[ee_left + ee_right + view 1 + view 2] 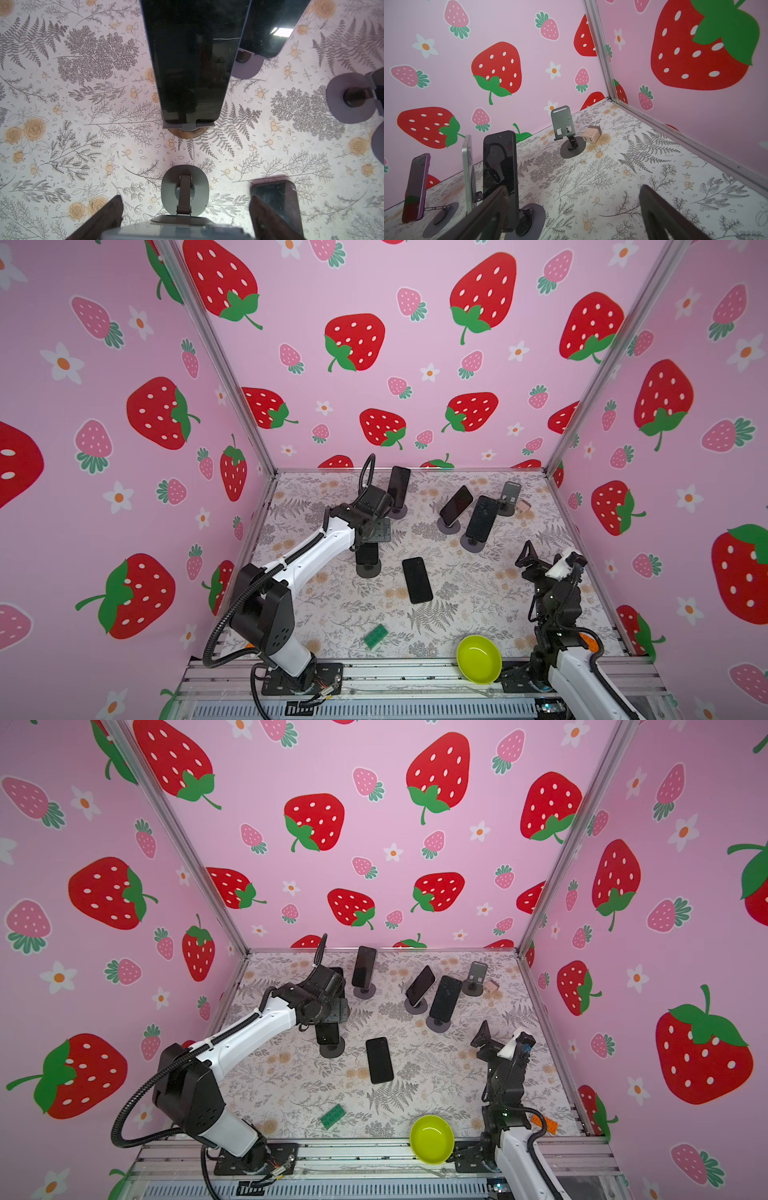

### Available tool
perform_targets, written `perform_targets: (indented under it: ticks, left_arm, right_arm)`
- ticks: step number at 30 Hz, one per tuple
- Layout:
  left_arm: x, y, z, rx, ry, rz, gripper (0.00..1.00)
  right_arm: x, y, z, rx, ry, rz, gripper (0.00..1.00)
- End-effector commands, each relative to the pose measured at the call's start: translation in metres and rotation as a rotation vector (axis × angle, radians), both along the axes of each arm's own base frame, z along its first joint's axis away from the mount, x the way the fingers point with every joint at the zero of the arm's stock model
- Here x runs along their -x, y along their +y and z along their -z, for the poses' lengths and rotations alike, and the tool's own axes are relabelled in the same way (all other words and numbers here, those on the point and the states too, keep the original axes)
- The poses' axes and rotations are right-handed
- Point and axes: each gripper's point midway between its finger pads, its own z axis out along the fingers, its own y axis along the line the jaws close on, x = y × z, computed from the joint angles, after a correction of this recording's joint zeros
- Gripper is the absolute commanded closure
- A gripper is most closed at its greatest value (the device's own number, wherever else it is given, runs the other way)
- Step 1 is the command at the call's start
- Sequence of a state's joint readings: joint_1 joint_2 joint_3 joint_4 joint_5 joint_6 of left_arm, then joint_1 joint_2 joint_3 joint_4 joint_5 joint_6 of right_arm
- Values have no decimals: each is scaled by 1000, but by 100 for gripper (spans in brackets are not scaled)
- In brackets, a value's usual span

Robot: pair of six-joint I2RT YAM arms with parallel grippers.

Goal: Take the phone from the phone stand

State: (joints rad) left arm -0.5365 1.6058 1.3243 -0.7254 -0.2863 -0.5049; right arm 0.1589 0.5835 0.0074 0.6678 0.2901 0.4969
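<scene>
One flat phone [417, 580] on the table [478, 601] plus one bare stand [510, 492] back right: that pair reads as one removal finished (my guess, nothing ties them together). Current target looks like the phone [368, 554] on the stand [368, 571] nearest the left arm. In both top views it sits in the cradle, its top hidden under the left gripper [185, 197]. Left fingers [104, 218] are spread wide, one on each side of the stand's top. The wrist view shows base and hinge arm between them and only a blurred grey edge close to the lens, so can't tell if the pads touch the phone. Nothing clamped, nothing raised. Right gripper [574, 188] hangs over the right side of the table, fingers released, empty, facing the back corner. Back phone [399, 487], tilted phone [456, 506] and right phone [482, 517] all sit in their own stands, none between any fingers. Status as I judge it: approach done, grasp not confirmed, lift-out and set-down left, so early for this phone. Next needs a squeeze on the phone's side edges and a pull up along the cradle, or the lip may catch and drag the stand over.
</scene>
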Motion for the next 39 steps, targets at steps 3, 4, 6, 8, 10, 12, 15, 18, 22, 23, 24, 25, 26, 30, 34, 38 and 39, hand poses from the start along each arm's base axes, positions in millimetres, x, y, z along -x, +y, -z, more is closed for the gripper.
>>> perform_targets:
  ticks: [3, 4, 6, 8, 10, 12, 15, 18, 22, 23, 24, 25, 26, 30, 34, 38, 39]
  left_arm:
    - [5, 2, -3, 54, -32, 2, 4]
    - [6, 1, -2, 71, -37, 8, 4]
    - [6, 1, -3, 91, -49, 11, 4]
    - [6, 3, -3, 90, -57, 9, 4]
    - [5, 4, -2, 81, -58, 1, 5]
    - [3, 4, -1, 80, -57, 1, 5]
    - [2, 2, 2, 85, -61, 4, 7]
    - [2, 0, 6, 99, -59, -2, 8]
    - [1, 0, 8, 92, -59, 7, 12]
    - [1, 1, 9, 85, -61, 2, 13]
    - [1, 2, 10, 76, -61, -1, 13]
    - [0, 3, 9, 72, -64, -3, 13]
    - [0, 4, 9, 66, -66, -3, 14]
    - [-2, 10, 12, 26, -76, -6, 18]
    - [-2, 10, 15, 21, -77, -5, 22]
    - [-3, 11, 15, 8, -83, -2, 22]
    - [-3, 11, 15, 10, -83, -2, 22]
  right_arm:
    - [1, 1, 6, -8, 10, -2, 0]
    - [1, 1, 6, -9, 9, -3, 0]
    - [1, 1, 7, -12, 8, -3, 0]
    - [1, 1, 7, -16, 5, -6, 0]
    - [1, 2, 7, -15, 9, -10, 0]
    - [1, 2, 8, -19, 8, -13, 0]
    - [1, 4, 10, -29, 5, -19, 0]
    - [-1, 8, 12, -28, 15, -45, 0]
    - [-4, 10, 13, -32, 24, -52, 0]
    - [-4, 10, 14, -31, 29, -52, 0]
    - [-5, 10, 14, -31, 32, -52, 0]
    - [-5, 10, 15, -33, 34, -52, 1]
    - [-4, 10, 16, -35, 34, -50, 0]
    - [-6, 12, 15, -31, 27, -65, 1]
    - [-9, 17, 17, -22, 36, -91, 0]
    - [-11, 18, 19, -22, 49, -92, 0]
    - [-11, 18, 19, -22, 49, -91, 0]
